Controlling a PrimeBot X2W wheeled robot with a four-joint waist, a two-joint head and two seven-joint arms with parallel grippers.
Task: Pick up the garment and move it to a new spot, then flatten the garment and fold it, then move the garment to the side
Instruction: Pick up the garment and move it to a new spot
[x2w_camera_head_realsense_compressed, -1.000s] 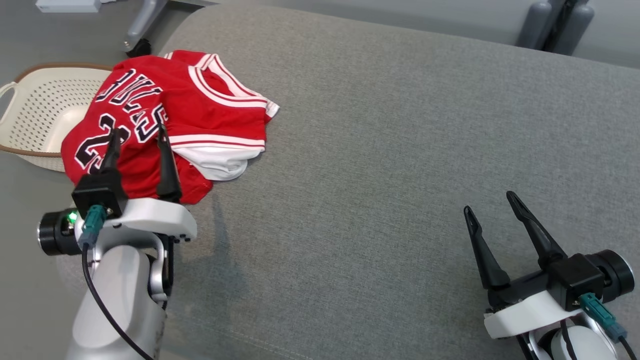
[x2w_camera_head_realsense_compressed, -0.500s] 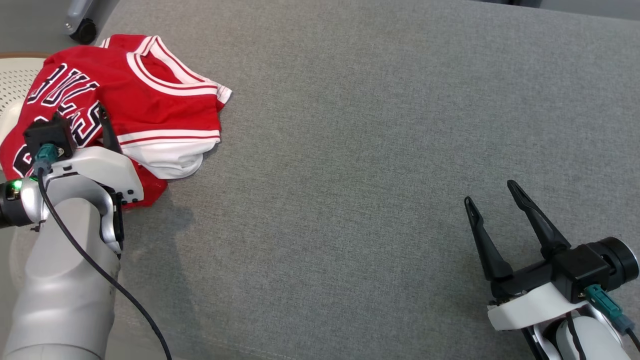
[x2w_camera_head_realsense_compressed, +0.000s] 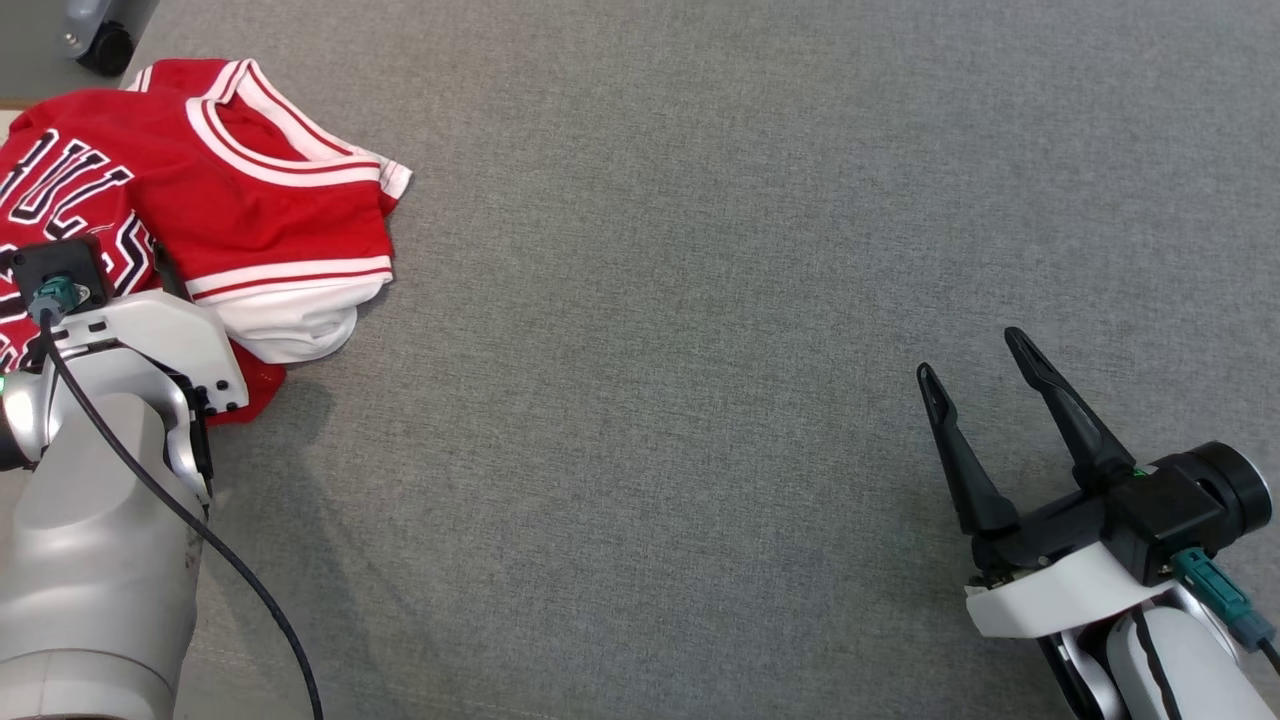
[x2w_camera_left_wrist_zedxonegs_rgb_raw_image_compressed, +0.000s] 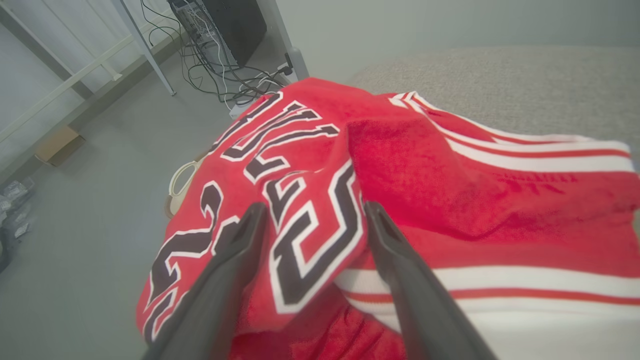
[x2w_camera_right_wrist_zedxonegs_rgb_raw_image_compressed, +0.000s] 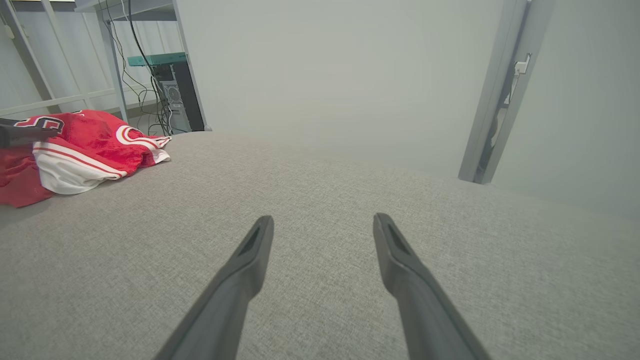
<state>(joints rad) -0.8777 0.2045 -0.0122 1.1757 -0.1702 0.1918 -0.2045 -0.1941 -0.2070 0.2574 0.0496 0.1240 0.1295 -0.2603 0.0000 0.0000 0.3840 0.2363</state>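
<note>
Now, pickup step: your left tool (x2w_camera_left_wrist_zedxonegs_rgb_raw_image_compressed: 315, 206), released, sits over the garment (x2w_camera_head_realsense_compressed: 290, 200) at the padded surface's (x2w_camera_head_realsense_compressed: 700, 300) left edge; clench next.

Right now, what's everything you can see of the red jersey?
The red jersey looks like soft knit, with white-and-red striped trim, black white-outlined lettering and numerals, and a white panel showing. It lies crumpled at the left edge of the grey cushion, part hanging past that edge. The open left end effector straddles a raised fold of the lettering; contact unclear.
</note>
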